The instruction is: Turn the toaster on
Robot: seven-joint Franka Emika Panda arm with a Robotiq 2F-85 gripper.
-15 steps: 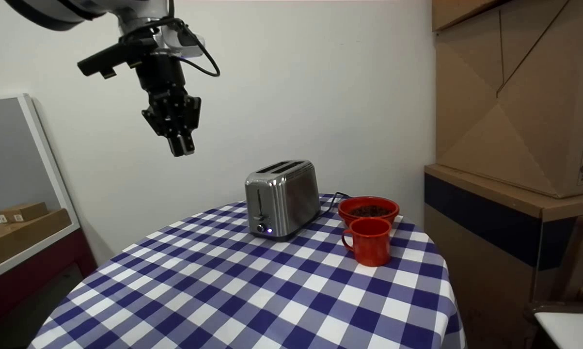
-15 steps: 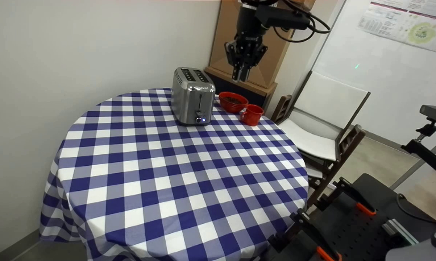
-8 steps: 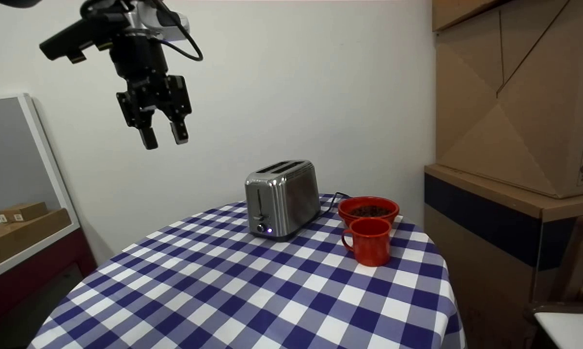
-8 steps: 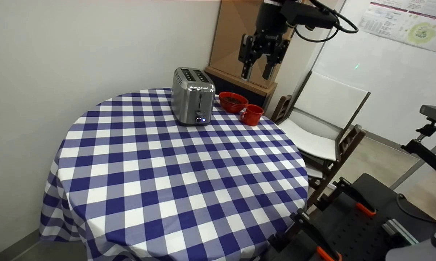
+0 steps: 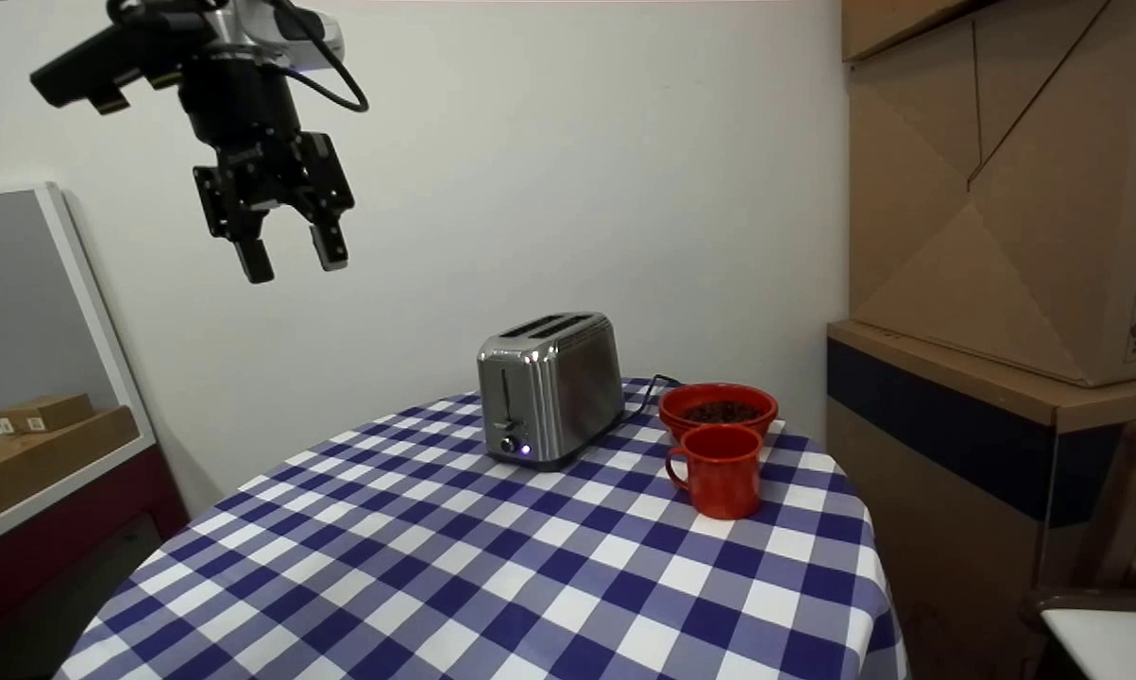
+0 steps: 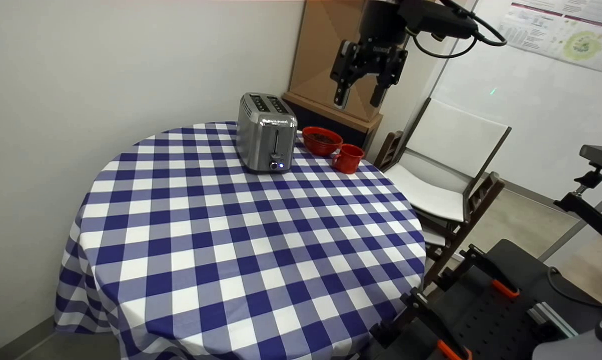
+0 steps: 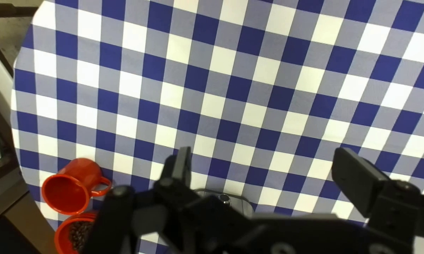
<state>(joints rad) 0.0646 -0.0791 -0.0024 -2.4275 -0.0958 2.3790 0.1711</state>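
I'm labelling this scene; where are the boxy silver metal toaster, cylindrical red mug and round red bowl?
Boxy silver metal toaster (image 6: 267, 137), an exterior view: narrow end face.
Cylindrical red mug (image 5: 724, 477), an exterior view: outer wall.
Round red bowl (image 6: 319, 148), an exterior view: outer wall.

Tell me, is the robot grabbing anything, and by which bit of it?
Nothing is held: the gripper hangs open in the air, and the toaster stands untouched on the checked tablecloth.

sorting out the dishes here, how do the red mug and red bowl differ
The mug has a handle; the bowl shows none. The bowl is wider across its mouth than the mug. The bowl holds small dark bits, while the mug's visible inside is plain red. Both are red and stand upright on the checked tablecloth.
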